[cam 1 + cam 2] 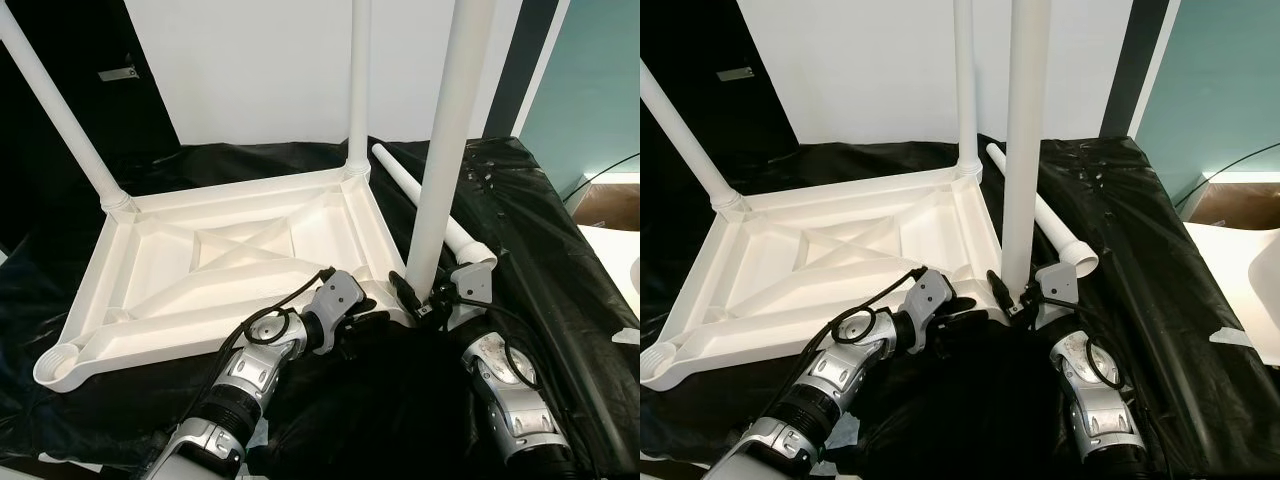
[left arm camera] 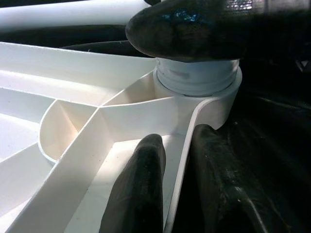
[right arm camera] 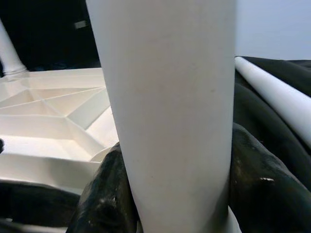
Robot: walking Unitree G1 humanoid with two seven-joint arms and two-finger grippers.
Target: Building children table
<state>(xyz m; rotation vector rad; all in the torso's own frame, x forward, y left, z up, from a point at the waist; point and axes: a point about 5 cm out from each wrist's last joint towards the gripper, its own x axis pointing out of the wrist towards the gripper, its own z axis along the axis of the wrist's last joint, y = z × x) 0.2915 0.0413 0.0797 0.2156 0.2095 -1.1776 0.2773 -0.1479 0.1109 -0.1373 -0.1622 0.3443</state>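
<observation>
Right claw (image 1: 425, 300) clamped on upright leg (image 1: 445, 150), seating it in socket; left claw (image 1: 375, 300) pinching tabletop (image 1: 200, 290) rim nearby, steadying.

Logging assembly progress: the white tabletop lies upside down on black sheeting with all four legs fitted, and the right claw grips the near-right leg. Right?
Not quite: three legs stand in the tabletop, not four. The fourth leg lies loose on the black sheeting, and the near-left corner socket is empty, as the left eye view shows. The right claw does grip the near-right leg.
</observation>
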